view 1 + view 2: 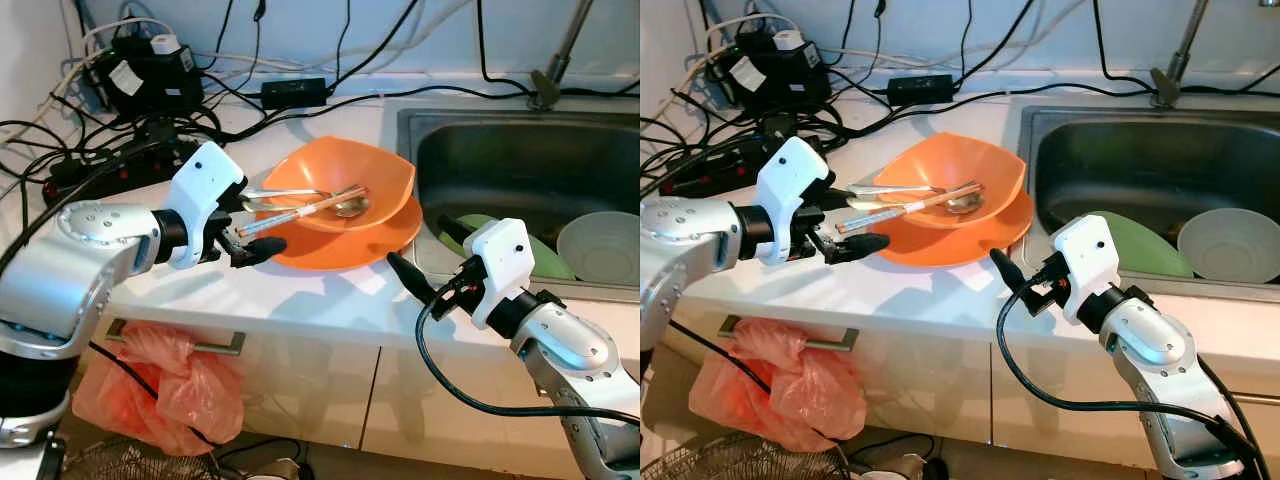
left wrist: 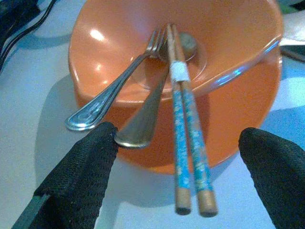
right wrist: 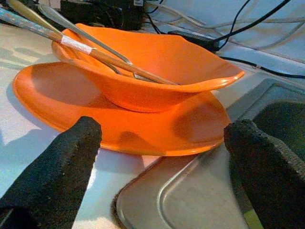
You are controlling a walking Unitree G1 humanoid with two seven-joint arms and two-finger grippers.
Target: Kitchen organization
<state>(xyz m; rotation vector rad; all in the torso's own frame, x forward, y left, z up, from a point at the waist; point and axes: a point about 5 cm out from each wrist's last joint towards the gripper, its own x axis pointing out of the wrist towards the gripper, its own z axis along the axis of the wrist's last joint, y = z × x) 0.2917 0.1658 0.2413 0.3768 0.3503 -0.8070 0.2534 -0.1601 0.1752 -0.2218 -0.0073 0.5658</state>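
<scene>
My left gripper (image 2: 186,171) sits wide open at the left rim of the orange plate (image 1: 385,240), its fingers flanking the near ends of the chopsticks (image 2: 186,143) and spoon, which lie with the fork in the orange bowl (image 1: 385,170) on that plate. My right gripper (image 3: 162,157), also open, hovers at the plate's near right edge, beside the sink (image 1: 500,120), which holds a green plate (image 1: 1150,250) and white bowl (image 1: 605,245).
</scene>
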